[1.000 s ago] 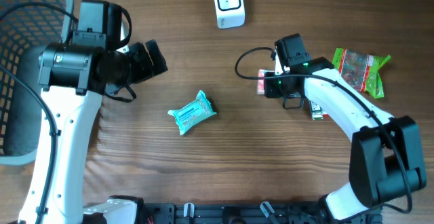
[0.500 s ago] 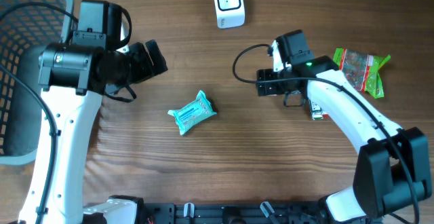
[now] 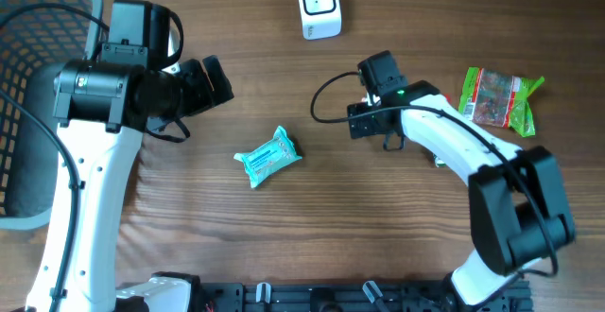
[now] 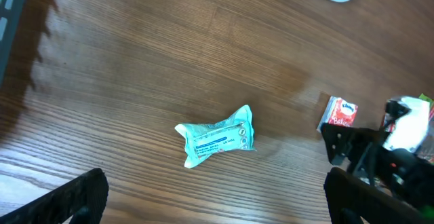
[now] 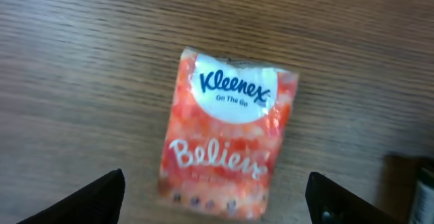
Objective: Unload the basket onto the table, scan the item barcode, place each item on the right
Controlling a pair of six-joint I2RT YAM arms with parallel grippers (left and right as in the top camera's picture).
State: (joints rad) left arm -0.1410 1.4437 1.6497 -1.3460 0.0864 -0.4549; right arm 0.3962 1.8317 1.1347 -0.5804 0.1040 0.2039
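At the far left, a grey mesh basket (image 3: 33,9) is sitting on the edge of the wooden table (image 3: 284,236). Just beside it, the left gripper (image 3: 216,80) is hanging above the bare wood with its jaws standing wide and holding nothing; in the left wrist view its two fingertips (image 4: 74,197) are showing at the bottom corners, far apart. Below and to the right of it, a crumpled teal packet (image 3: 268,156) is lying on the table by itself, touching nothing. Toward the top, the white scanner (image 3: 319,5) is standing near the table's far edge. Further right, the right gripper (image 3: 357,123) is hovering over the Kleenex pack (image 5: 227,132), which is lying flat on the wood with its printed face up. The jaws are spread wide to either side of the pack, clear of it and gripping nothing. From overhead the pack is hiding under that gripper. At the far right, a green and red snack bag (image 3: 498,99) is lying well apart from the scanner.
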